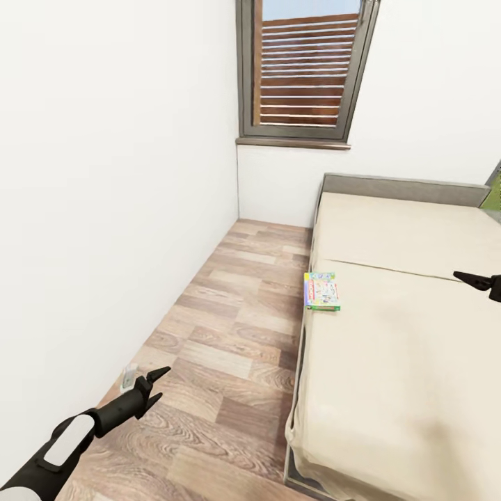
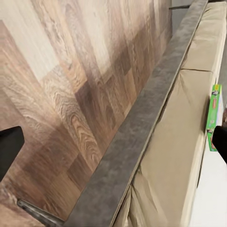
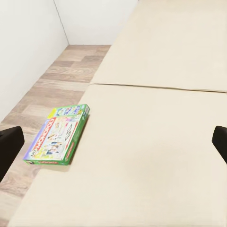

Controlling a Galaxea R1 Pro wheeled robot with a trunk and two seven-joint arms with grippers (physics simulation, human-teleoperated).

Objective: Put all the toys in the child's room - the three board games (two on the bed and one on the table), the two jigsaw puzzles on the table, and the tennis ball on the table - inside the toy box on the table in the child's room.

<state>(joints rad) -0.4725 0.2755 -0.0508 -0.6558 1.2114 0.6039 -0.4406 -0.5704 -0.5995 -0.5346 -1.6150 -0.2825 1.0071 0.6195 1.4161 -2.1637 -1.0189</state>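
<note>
One board game lies at the left edge of the bed [image 1: 403, 334]. The box [image 1: 323, 295] [image 3: 56, 140] has a green edge. The green edge [image 2: 213, 113] also shows in the left wrist view. My right gripper [image 1: 465, 278] hovers open above the mattress, to the right of the box, with its dark fingertips [image 3: 9, 147] wide apart. My left gripper [image 1: 163, 384] is open and empty, low over the wooden floor. The table, toy box, jigsaw puzzles and tennis ball are out of view.
A strip of wooden floor [image 1: 236, 327] runs between the white wall [image 1: 104, 209] and the bed's grey frame [image 2: 137, 137]. A small pale object [image 1: 129, 378] lies on the floor by the wall. A window [image 1: 306, 69] is ahead. Something green [image 1: 492, 195] sits at the bed's far right.
</note>
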